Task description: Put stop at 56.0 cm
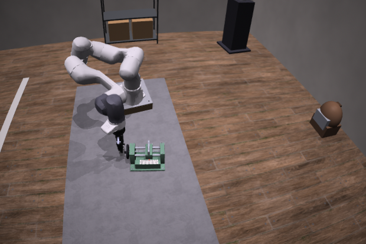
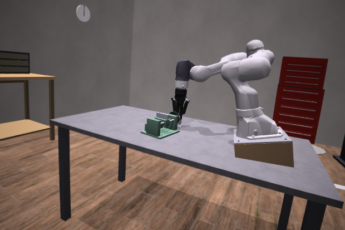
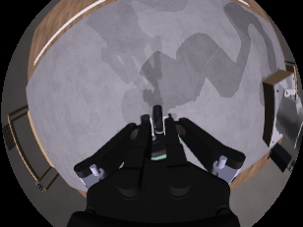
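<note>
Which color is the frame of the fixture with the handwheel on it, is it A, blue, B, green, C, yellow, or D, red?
B: the top and exterior views show green end blocks and a green base on the fixture beside the black handwheel.
</note>
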